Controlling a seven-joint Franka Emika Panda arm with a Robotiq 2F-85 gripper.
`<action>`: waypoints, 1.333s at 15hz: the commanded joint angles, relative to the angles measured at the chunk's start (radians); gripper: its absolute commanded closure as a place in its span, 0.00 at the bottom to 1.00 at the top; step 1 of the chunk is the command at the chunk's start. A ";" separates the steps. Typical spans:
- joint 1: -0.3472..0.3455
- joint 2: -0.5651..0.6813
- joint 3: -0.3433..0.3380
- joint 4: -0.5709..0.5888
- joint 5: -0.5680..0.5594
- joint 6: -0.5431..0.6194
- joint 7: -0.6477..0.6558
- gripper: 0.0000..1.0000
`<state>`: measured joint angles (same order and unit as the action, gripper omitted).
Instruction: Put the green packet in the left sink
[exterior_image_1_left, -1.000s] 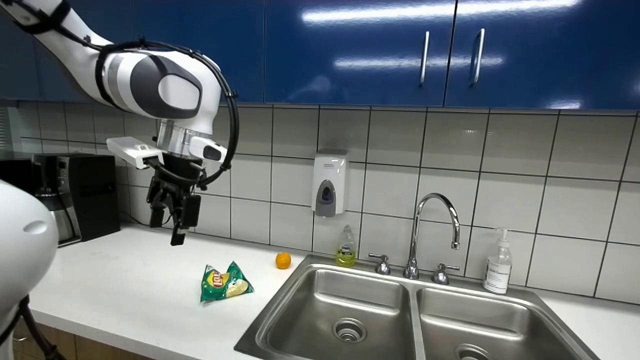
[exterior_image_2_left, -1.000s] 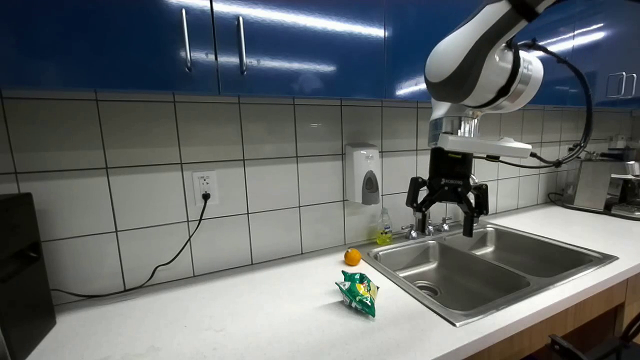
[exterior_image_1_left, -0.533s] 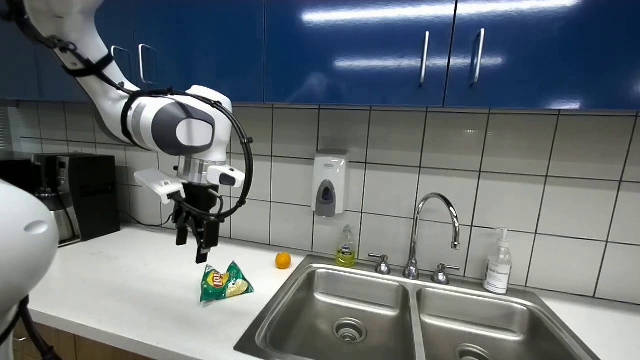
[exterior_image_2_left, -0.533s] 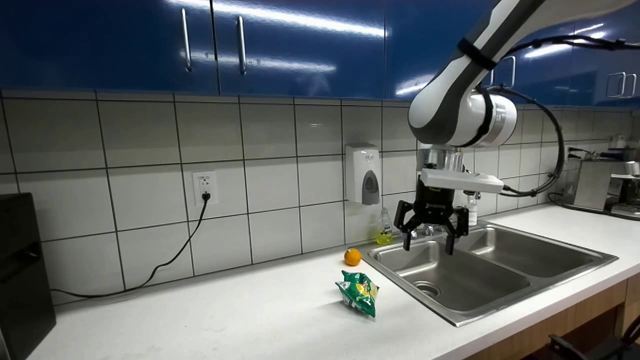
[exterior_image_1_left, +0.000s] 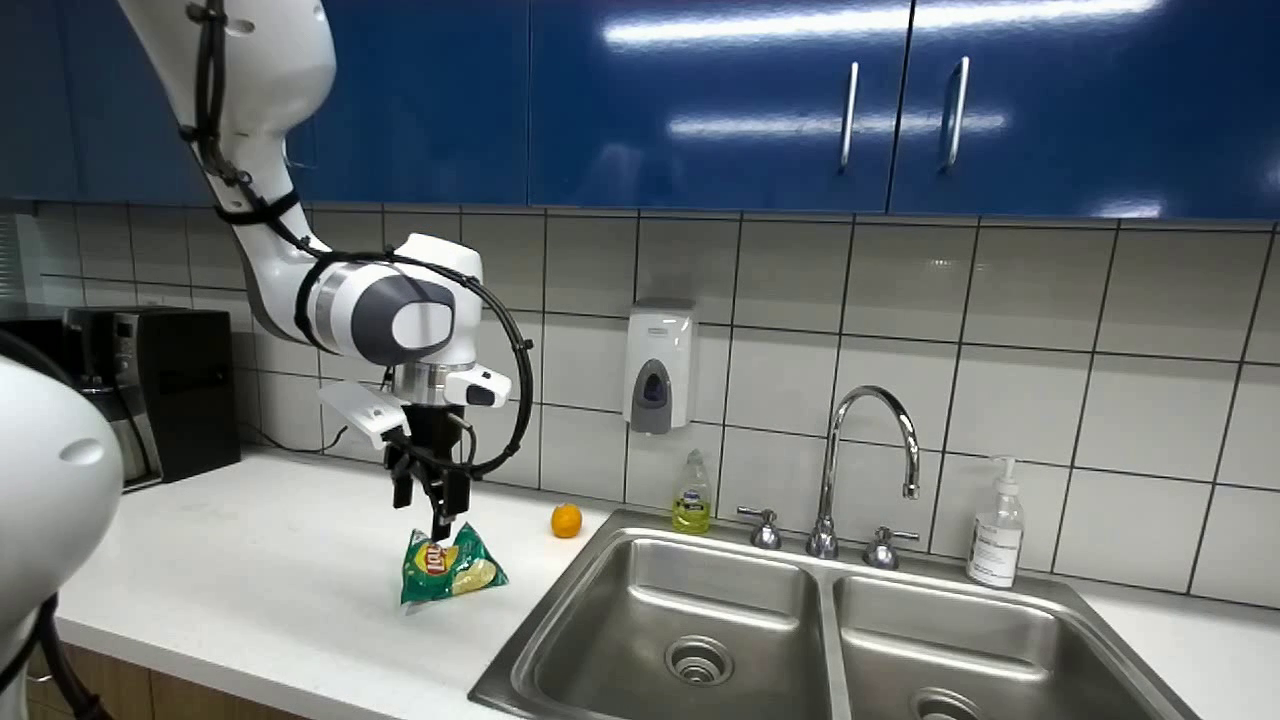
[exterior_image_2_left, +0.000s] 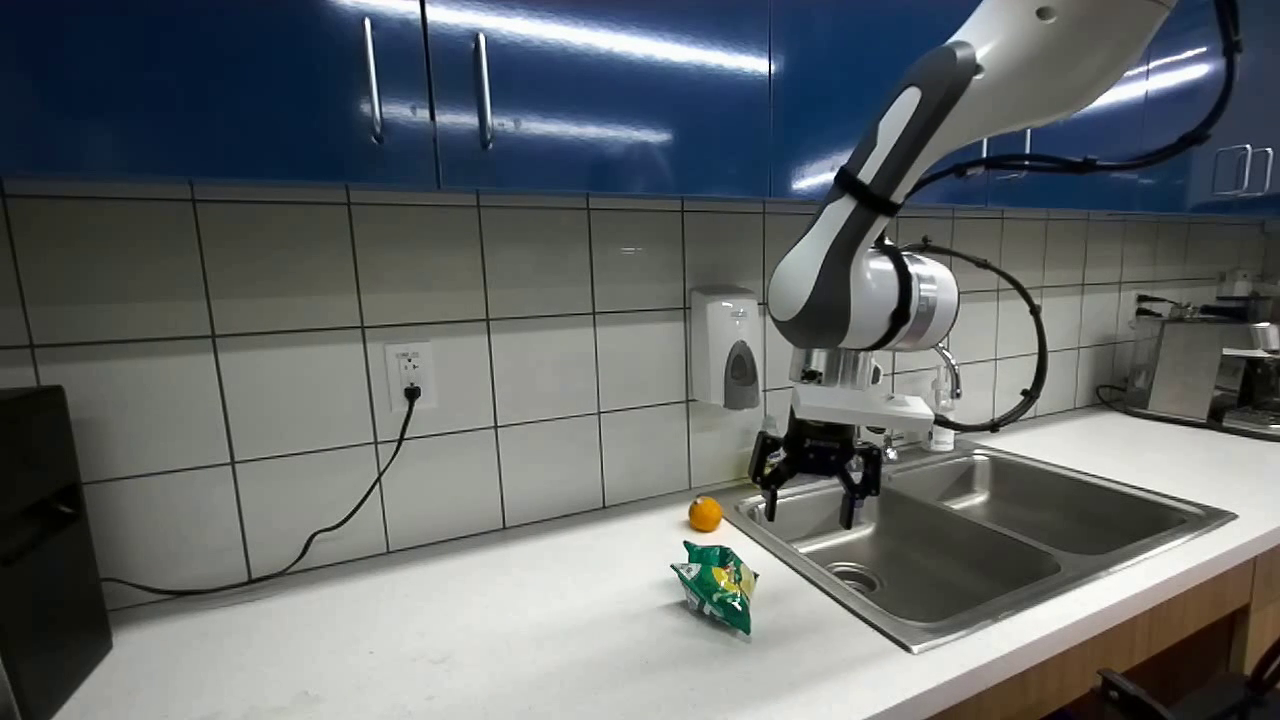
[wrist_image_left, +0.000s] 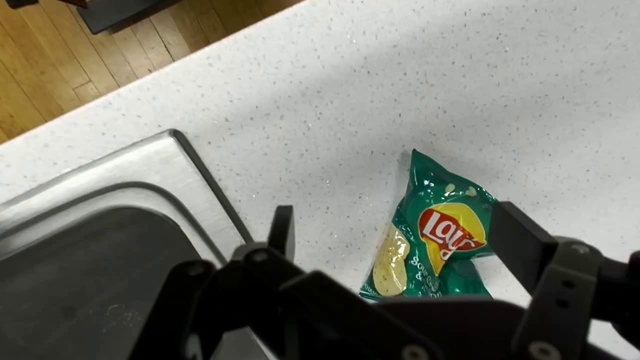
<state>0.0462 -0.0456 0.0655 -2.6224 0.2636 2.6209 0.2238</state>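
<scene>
Green Lay's chip packet (exterior_image_1_left: 453, 570) lies creased, label upward, on the white countertop (exterior_image_1_left: 250, 570), apart from and left of the metal left sink basin (exterior_image_1_left: 650, 620).

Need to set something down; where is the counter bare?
Bare: the counter between the black appliance and the packet, and from the packet to the front edge. Crowded: beside the sink, with packet, orange and hanging gripper close by.

Shines in white stripes on blue cupboards (exterior_image_1_left: 720, 80), glints on the green packet (wrist_image_left: 435, 235), makes soft shadows on the bench (wrist_image_left: 320, 90).
</scene>
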 joint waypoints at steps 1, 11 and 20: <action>0.015 0.129 0.006 0.098 0.008 0.043 0.020 0.00; 0.088 0.329 -0.028 0.278 -0.056 0.073 0.219 0.00; 0.160 0.383 -0.104 0.362 -0.152 -0.026 0.441 0.00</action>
<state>0.1831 0.3184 -0.0149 -2.3029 0.1500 2.6566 0.5844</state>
